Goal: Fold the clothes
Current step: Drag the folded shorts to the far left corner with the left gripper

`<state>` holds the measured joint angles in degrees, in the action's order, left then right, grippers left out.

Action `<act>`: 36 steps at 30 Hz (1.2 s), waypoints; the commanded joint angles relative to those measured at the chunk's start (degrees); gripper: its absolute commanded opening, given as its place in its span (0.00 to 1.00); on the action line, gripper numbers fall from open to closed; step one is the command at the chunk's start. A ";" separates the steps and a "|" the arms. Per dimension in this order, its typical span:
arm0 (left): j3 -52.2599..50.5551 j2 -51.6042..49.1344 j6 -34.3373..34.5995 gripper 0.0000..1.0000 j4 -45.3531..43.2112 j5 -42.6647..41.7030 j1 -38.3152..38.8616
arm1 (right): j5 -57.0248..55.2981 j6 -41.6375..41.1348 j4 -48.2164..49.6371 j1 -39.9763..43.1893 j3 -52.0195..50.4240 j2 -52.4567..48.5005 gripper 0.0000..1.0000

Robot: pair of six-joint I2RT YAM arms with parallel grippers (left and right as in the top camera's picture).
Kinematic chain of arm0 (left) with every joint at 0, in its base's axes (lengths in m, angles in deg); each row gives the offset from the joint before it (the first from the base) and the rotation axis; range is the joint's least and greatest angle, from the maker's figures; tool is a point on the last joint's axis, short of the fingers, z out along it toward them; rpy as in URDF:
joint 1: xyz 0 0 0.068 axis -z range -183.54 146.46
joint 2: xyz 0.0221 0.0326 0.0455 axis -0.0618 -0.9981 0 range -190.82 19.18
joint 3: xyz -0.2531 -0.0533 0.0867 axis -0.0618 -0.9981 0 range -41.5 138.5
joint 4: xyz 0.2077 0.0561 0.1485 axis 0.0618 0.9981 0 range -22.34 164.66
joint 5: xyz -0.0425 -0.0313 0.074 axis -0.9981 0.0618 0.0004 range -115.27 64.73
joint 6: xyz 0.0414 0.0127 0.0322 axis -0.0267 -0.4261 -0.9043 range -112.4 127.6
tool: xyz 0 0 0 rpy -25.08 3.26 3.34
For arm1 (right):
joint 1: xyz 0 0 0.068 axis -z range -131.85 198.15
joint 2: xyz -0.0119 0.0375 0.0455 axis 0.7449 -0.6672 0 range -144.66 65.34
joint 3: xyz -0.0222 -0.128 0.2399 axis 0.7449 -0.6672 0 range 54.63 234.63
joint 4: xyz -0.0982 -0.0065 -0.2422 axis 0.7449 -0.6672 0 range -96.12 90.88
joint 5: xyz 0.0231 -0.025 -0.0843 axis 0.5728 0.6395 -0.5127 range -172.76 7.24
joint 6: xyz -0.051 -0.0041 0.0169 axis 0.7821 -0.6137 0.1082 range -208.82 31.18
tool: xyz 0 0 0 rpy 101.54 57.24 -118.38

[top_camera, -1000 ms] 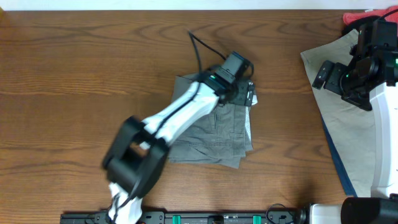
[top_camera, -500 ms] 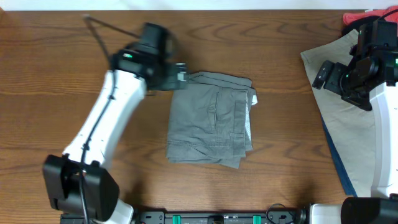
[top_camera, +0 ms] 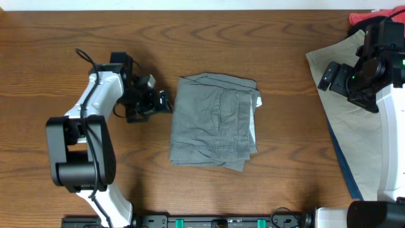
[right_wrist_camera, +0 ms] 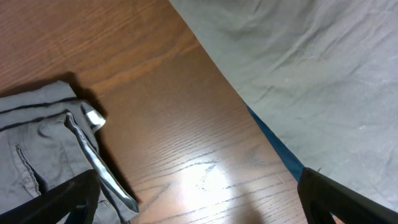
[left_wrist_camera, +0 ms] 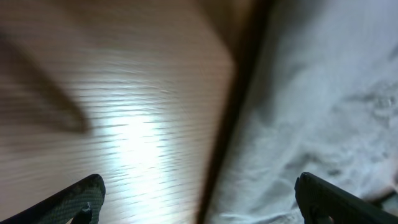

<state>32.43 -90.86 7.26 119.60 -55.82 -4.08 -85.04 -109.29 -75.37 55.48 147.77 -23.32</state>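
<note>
The mid-grey cotton shorts (top_camera: 215,130) lie folded into a rough rectangle in the middle of the brown wooden counter (top_camera: 76,38). The layers do not line up along the right side, where a white tab (right_wrist_camera: 93,118) and loose edges stick out. The left gripper (top_camera: 163,103) sits low, just beside the left edge of the fold. Its fingers are spread wide and hold nothing. Far to the right, the larger khaki-beige shorts (top_camera: 354,133) lie spread flat. The right gripper (right_wrist_camera: 199,177) hangs above their left part, also spread apart and empty.

The main risk is at the fold's left edge. If the left gripper closes on the top layer alone, lifting would probably peel the stack open. A sideways push there would bunch the cloth and worsen the ragged right side. The right arm is high over the khaki cloth but could snag and drag it if it swings low.

The left wrist view is blurred, so it is unclear whether that gripper touches the grey fabric or stops short. The khaki shorts run off the right edge and are partly covered by the arm. A blue strip (top_camera: 338,158) shows under their near-left edge, and what it belongs to is unclear. Only a corner of red cloth (top_camera: 362,18) shows at the far right.
</note>
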 commanded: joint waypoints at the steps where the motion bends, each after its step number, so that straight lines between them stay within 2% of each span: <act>1: -0.85 -1.38 -4.61 0.98 -0.44 -7.39 1.40 | -0.04 -0.72 -0.02 0.20 0.04 -0.26 0.99; 8: -3.82 -4.87 -4.79 1.00 -4.42 -7.39 4.28 | -0.04 -0.72 -0.02 0.20 0.04 -0.26 0.99; 10: -4.02 -6.16 -4.76 0.97 -4.81 -7.43 4.87 | -0.04 -0.72 -0.02 0.20 0.04 -0.28 0.99; 12: -4.04 -7.10 -4.79 0.89 -5.16 -7.43 5.38 | -0.04 -0.72 -0.02 0.20 0.04 -0.26 0.99; 14: -4.09 -7.65 -4.79 0.76 -5.79 -7.43 5.79 | -0.04 -0.72 -0.02 0.20 0.04 -0.26 0.99; 16: -4.09 -7.78 -4.74 0.50 -6.54 -7.43 6.08 | -0.04 -0.72 -0.02 0.20 0.04 -0.26 0.99; 17: -4.09 -7.76 -4.31 0.44 -7.02 -7.43 6.14 | -0.04 -0.72 -0.02 0.20 0.04 -0.26 0.99; 23: -4.07 -7.76 1.79 0.20 -11.96 -7.41 6.08 | -0.04 -0.72 -0.02 0.20 0.04 -0.26 0.99; 24: -4.07 -7.76 2.54 0.11 -13.29 -7.39 5.97 | -0.04 -0.72 -0.02 0.20 0.04 -0.26 0.99; 25: -4.07 -7.78 3.69 0.06 -15.02 -7.39 5.81 | -0.04 -0.72 -0.02 0.20 0.04 -0.26 0.99; 30: -4.07 -7.76 13.22 0.06 -24.57 -7.37 2.60 | -0.04 -0.72 -0.02 0.20 0.04 -0.26 0.99; 36: -4.07 -7.76 22.03 0.06 -36.04 -6.91 -7.17 | -0.04 -0.72 -0.02 0.20 0.04 -0.26 0.99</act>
<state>28.35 -97.74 22.67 86.10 -64.28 -6.02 -85.04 -109.29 -75.37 55.48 147.77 -23.32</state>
